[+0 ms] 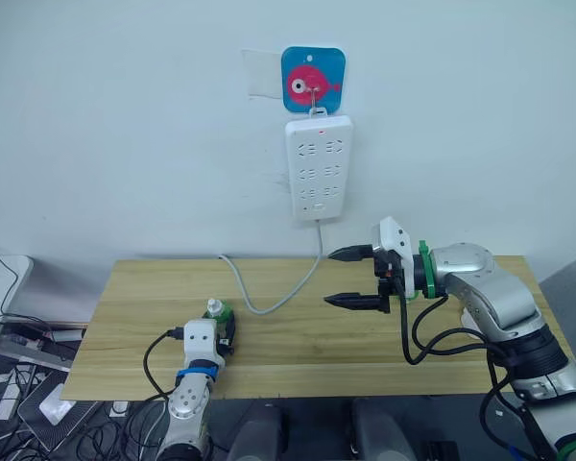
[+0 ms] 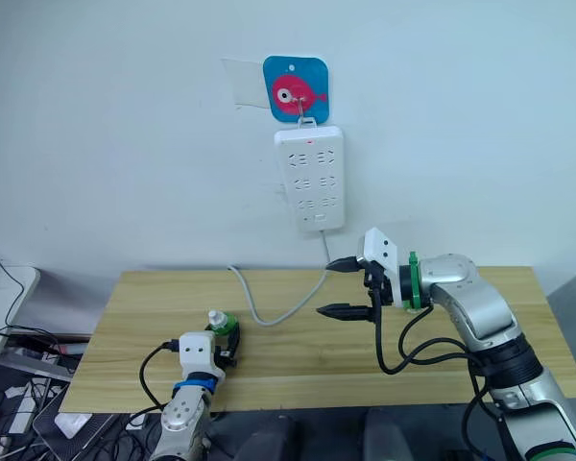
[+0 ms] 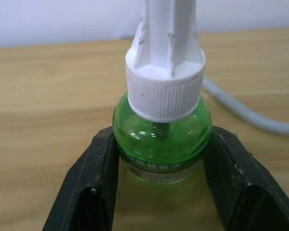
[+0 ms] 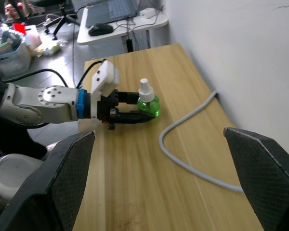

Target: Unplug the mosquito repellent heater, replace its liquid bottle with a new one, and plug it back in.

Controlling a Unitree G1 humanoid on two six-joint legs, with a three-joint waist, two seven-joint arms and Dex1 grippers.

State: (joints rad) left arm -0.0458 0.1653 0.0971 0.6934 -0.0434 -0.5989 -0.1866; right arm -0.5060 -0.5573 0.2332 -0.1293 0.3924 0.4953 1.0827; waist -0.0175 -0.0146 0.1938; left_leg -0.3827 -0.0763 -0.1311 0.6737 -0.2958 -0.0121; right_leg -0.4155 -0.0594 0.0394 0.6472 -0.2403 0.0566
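On the table (image 1: 298,346), well left of the power strip's cord (image 1: 269,303): I am gripping the new one (image 4: 147,102) in my left gripper (image 3: 159,192).

Its fingers (image 3: 94,187) are closing on the green body below the whitish cap, bottle standing upright on the wood, probably so the cap can come off next. My right gripper (image 1: 357,278) is hovering with jaws spread and empty, below the wall-hung power strip (image 1: 318,167). I am not spotting the heater in these views.
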